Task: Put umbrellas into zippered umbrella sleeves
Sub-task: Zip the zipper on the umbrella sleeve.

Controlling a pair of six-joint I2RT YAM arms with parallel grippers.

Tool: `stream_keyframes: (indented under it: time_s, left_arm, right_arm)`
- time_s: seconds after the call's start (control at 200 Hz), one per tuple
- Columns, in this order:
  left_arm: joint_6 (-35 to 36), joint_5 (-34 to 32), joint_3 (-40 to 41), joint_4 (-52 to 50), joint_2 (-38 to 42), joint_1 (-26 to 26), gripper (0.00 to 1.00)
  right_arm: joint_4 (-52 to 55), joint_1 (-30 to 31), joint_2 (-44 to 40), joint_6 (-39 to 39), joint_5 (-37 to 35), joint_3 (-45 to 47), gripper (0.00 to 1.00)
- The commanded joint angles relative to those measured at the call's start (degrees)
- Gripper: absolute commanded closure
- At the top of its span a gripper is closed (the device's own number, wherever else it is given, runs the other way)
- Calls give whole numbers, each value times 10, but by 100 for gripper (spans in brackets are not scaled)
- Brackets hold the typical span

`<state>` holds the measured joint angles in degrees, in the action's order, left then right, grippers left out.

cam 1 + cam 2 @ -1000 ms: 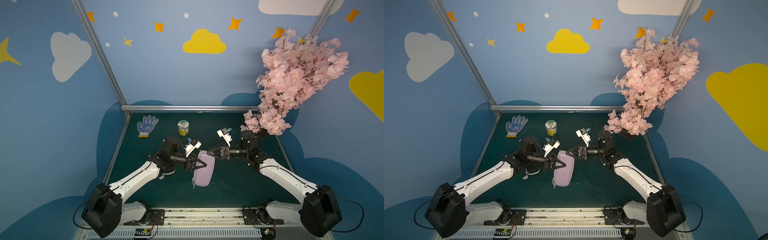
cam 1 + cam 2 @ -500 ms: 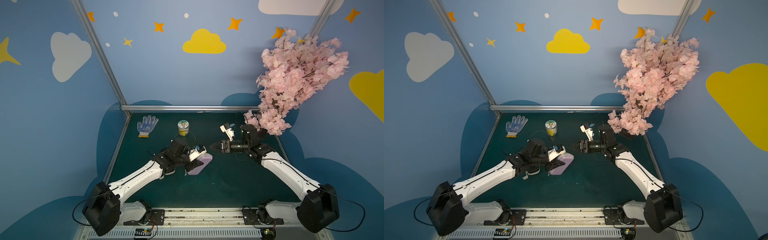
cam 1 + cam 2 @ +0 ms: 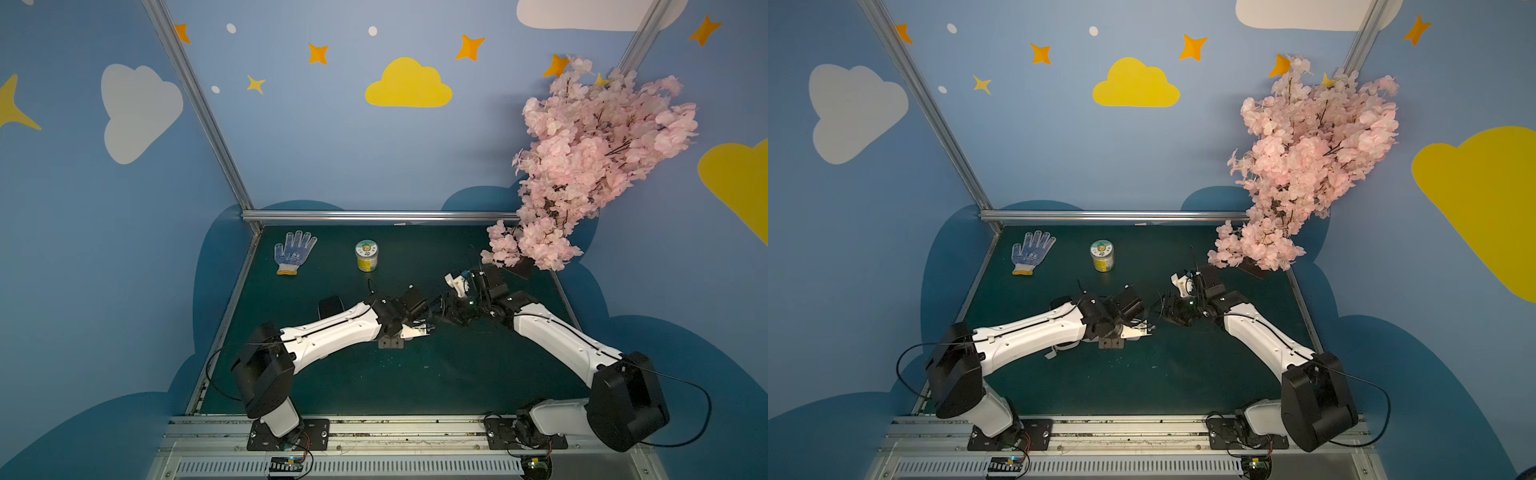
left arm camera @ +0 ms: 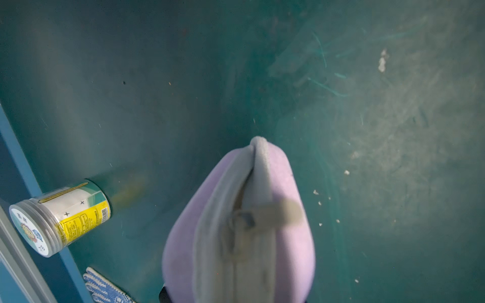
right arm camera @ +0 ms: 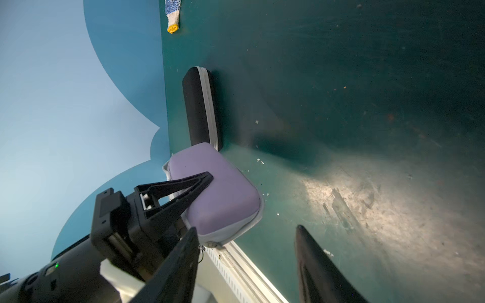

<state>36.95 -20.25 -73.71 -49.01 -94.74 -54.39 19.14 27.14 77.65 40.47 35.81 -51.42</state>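
The lilac zippered umbrella sleeve (image 4: 286, 236) has my left gripper (image 3: 409, 328) shut on it. Its grey zip seam faces the wrist camera, with the grey pull strap (image 4: 286, 210) across it. In the right wrist view a left finger (image 5: 189, 186) presses the lilac shell (image 5: 225, 199). In both top views the left wrist hides most of this sleeve. The black zippered sleeve (image 5: 199, 110) lies shut on the mat behind it, partly under the left arm in a top view (image 3: 330, 305). My right gripper (image 5: 245, 244) is open, empty, close beside the lilac sleeve. The umbrellas are out of view.
A yellow-labelled jar (image 3: 366, 256) and a blue-dotted white glove (image 3: 293, 257) sit at the back left of the green mat (image 3: 415, 382). A pink blossom branch (image 3: 582, 166) overhangs the back right corner. A metal rail (image 3: 374, 432) runs along the mat's front edge.
My left arm has swung toward the middle and rolled, turning the flat-lying lilac sleeve on edge beneath the wrist. The right gripper drew back, then came in close again.
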Motion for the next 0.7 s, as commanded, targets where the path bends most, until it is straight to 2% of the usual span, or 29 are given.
stream_keyframes:
  time_s: [0.0, 0.135, 0.345, 0.405, 0.696]
  left_arm:
    - [8, -51, -14, -42, 13, 2, 92]
    - [1, -33, 1, 6, 43, -4, 92]
    - [-23, 99, 28, 25, 116, 15, 92]
    - [-19, 115, 42, 28, 131, 19, 92]
    - [-14, 160, 70, 59, 170, 21, 92]
  right_arm:
    - [-7, 3, -4, 30, 21, 0, 43]
    - [-87, 2, -9, 75, 77, 45, 48]
    - [-217, -11, -26, 91, 174, 112, 56]
    - [-242, -17, -33, 109, 193, 126, 56]
    - [-328, 0, -41, 176, 222, 138, 54]
